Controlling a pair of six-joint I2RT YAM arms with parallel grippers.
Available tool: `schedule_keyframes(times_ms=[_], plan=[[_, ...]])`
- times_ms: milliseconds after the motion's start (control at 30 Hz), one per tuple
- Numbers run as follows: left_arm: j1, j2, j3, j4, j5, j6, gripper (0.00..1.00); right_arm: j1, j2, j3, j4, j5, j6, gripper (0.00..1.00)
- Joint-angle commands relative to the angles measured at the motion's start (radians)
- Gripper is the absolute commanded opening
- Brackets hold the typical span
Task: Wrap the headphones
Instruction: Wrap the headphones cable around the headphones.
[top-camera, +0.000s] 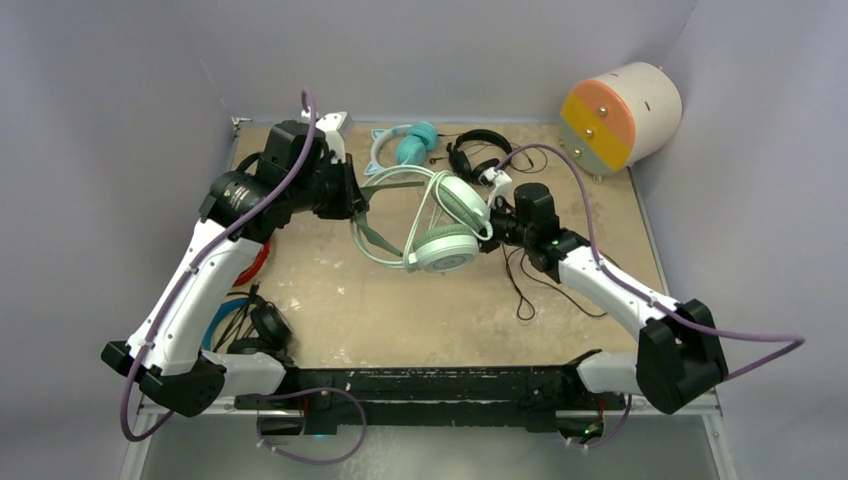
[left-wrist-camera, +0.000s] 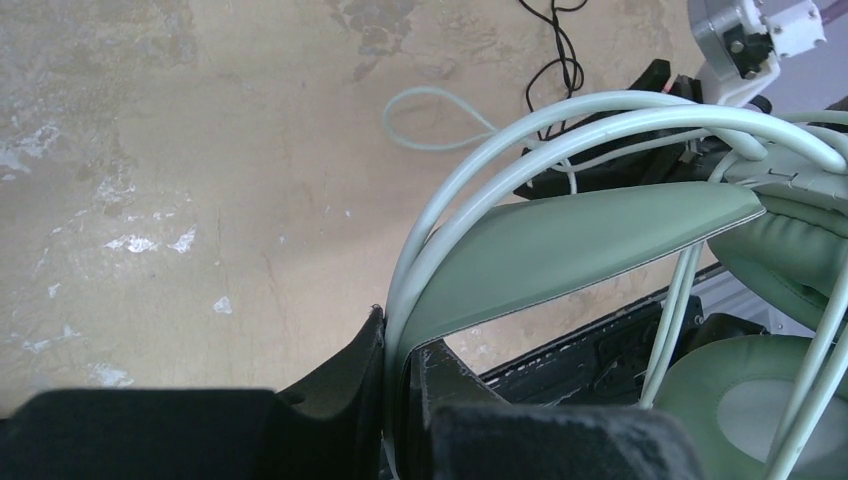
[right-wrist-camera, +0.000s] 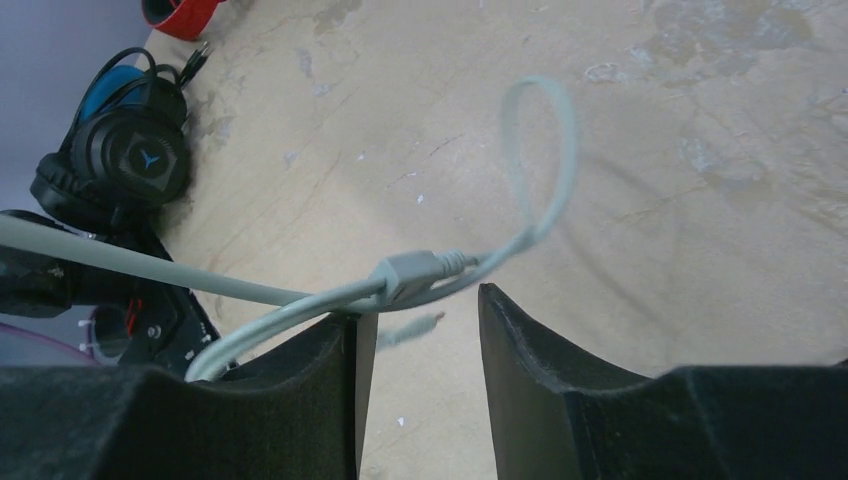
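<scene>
Mint-green plastic and soft padding mark the set we are handling: the mint-green headphones (top-camera: 445, 225) sit over the middle of the desk (top-camera: 400, 320), between the two arms and apparently lifted clear of it. Our left tool (left-wrist-camera: 400, 350) is clamped on the headband (left-wrist-camera: 560, 250), where the thin wire hoops and the padded strap come together. Our right tool (right-wrist-camera: 420, 310) stands with its jaws apart. The pale cable (right-wrist-camera: 545, 140) lies across one finger at its moulded junction (right-wrist-camera: 410, 272), loops out beyond it, and is not pinched.

We judge the set light, with a springy band that will flex and cups that may swing. The hoop next to the strap therefore seems the right place to hold it. The cable is limp, smooth and thin, likely to slip through the jaws and spring out of its turns. We would take it just behind the junction, where there is more to grip.

The other sets lie well apart: teal cat-eared (top-camera: 405, 143) and small black (top-camera: 478, 155) at the far edge, and black-and-blue (right-wrist-camera: 125, 150) and red (right-wrist-camera: 180, 12) on the left side.
</scene>
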Motion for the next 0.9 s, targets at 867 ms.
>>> schedule_keyframes(times_ms=[867], plan=[[0.014,-0.028,-0.037,0.129,0.072,-0.056,0.0,-0.006,-0.232,-0.038,-0.093,-0.016,-0.056,0.64]])
